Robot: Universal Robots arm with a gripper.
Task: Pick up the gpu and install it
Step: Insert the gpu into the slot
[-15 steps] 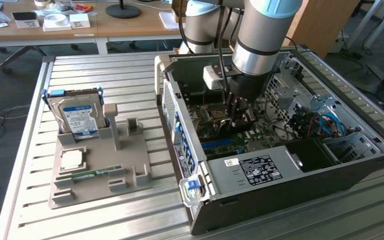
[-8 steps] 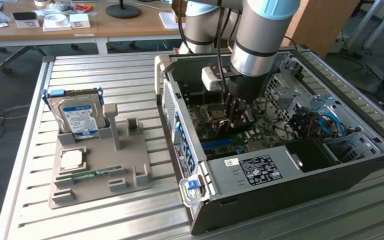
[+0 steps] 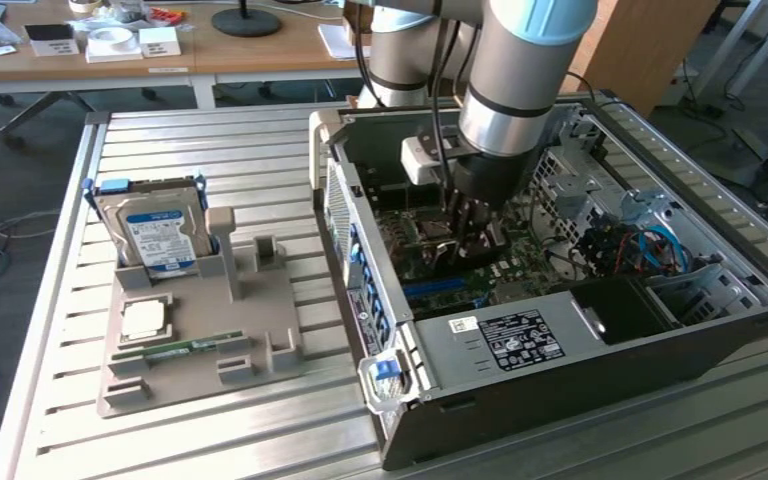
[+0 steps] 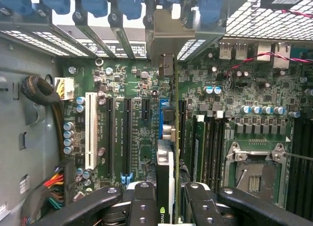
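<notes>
Dark, thin gpu (image 4: 165, 167) shows edge-on in the wrist view, pinched between the jaws of the gripper (image 4: 171, 206), with a green logo on its edge near the fingers (image 4: 142, 206). Card hangs over the green motherboard (image 4: 127, 89), roughly in line with a blue slot (image 4: 161, 113); can't tell whether its edge touches that slot. Grey metal bracket (image 4: 166, 35) at the card's far end sits close to the row of blue latches (image 4: 93, 3). Black slots and a white slot (image 4: 90, 130) lie to one side of the card, memory slots (image 4: 210, 147) and a bare CPU socket (image 4: 254, 172) to the other.

In the exterior view, the arm (image 3: 518, 80) reaches down into the open computer case (image 3: 598, 400) at centre-right of the frame. At the exterior view's left a grey holder tray (image 3: 171, 385) lies on the slatted metal worktop (image 3: 197, 140). It carries an upright hard drive (image 3: 157, 235), a square processor chip (image 3: 144, 318) and a green memory stick (image 3: 177, 350) standing on its long edge.
</notes>
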